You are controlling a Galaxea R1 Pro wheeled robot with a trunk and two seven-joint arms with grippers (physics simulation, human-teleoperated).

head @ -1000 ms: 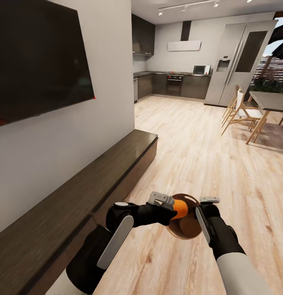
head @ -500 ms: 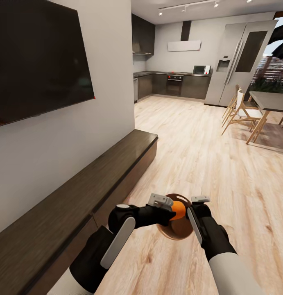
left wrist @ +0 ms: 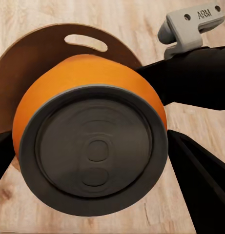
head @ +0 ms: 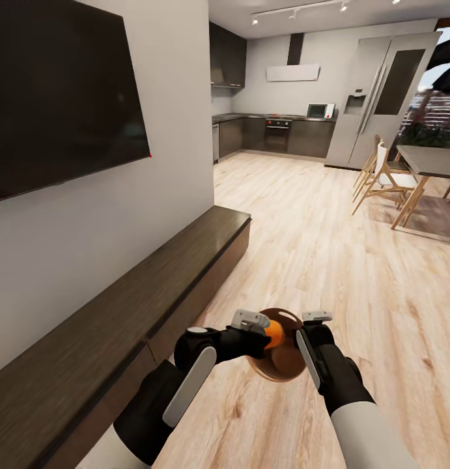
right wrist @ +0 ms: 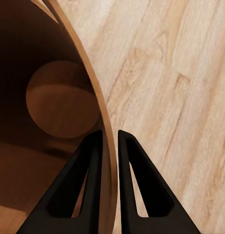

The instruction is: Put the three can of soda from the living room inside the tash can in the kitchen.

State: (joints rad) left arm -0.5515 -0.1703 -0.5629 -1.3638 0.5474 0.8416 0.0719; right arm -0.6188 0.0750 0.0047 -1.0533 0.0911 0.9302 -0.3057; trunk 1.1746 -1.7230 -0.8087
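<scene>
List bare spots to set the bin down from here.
Bare wood floor between the dark bench and the dining chairs, running to the kitchen. The bench top is bare too. Crowded: between the arms, where the soda can meets the trash can.

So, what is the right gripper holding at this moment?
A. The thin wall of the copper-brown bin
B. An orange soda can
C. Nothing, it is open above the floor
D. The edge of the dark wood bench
A: in the right wrist view the right gripper has its two fingers closed on either side of the trash can rim wall.
</scene>
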